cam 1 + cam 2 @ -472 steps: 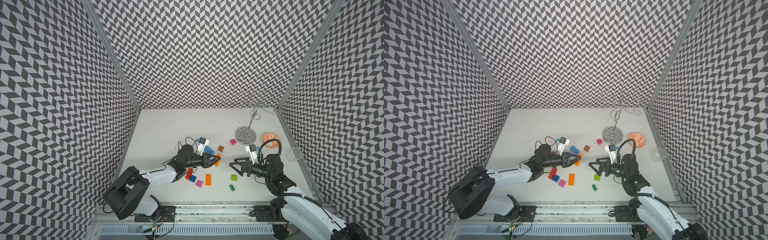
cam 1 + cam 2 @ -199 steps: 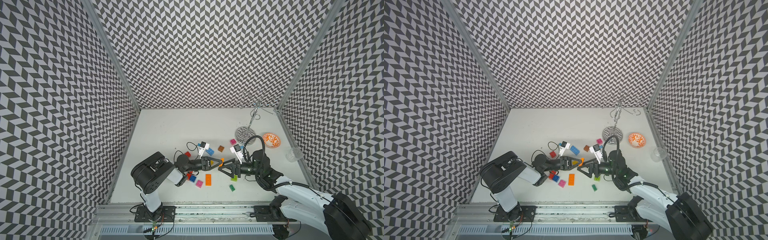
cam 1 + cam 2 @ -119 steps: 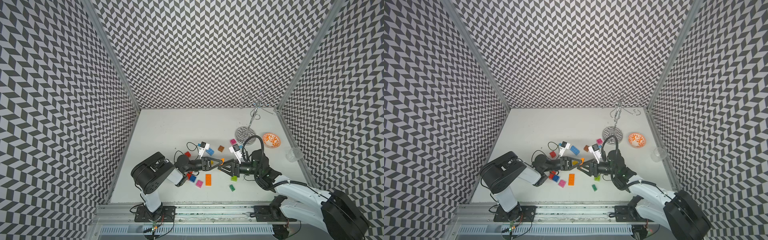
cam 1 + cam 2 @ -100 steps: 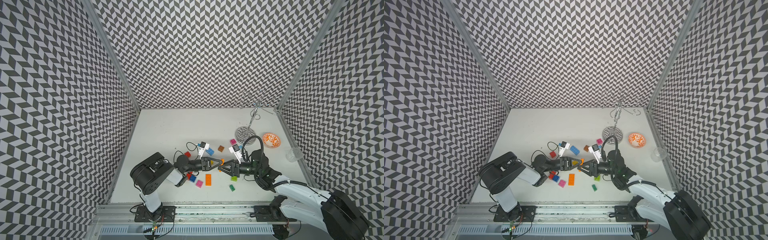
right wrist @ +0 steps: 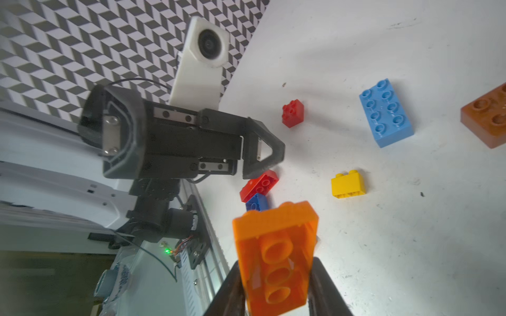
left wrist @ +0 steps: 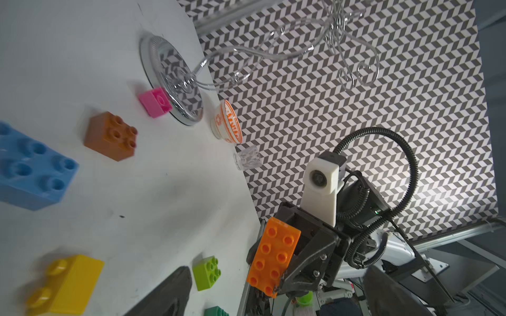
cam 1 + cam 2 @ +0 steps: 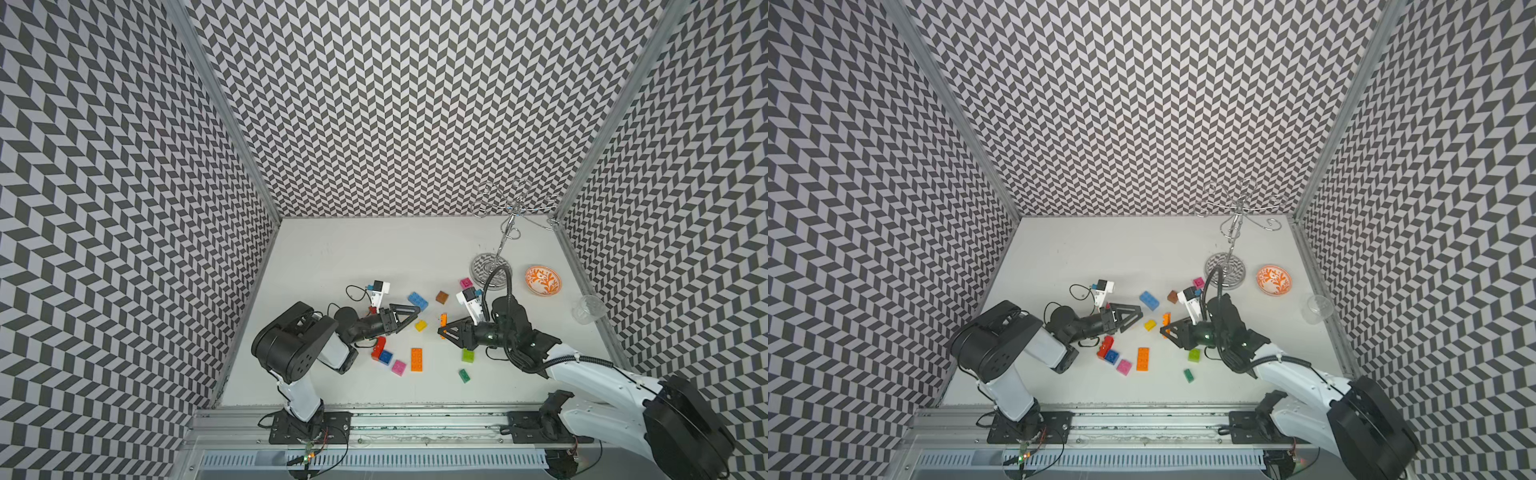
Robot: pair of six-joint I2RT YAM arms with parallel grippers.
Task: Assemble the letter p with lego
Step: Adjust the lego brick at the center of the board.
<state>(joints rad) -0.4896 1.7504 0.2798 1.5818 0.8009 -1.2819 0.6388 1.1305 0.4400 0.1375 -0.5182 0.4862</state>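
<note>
My right gripper [image 7: 441,331] [image 5: 276,284] is shut on an orange oblong lego brick [image 7: 443,320] [image 5: 275,246] and holds it above the table. My left gripper [image 7: 411,319] [image 7: 1133,316] faces it from a short way off, open wide and empty. The left wrist view shows the held brick [image 6: 273,260] studs-on between the right fingers. On the table lie a yellow brick [image 7: 420,325], a light blue oblong [image 7: 417,300], a brown one [image 7: 442,296], red [image 7: 378,347] and blue [image 7: 385,356] ones touching, a second orange oblong [image 7: 417,359], pink [image 7: 398,367], lime [image 7: 468,355] and green [image 7: 464,375].
A wire stand on a round mirrored base [image 7: 490,266] is at the back right, with a pink brick [image 7: 466,283] by it. An orange-patterned bowl [image 7: 542,280] and a clear cup [image 7: 588,308] sit near the right wall.
The left gripper carried the orange brick to the right gripper, which shut on it. The left gripper then opened, let go and drew back to the left.
</note>
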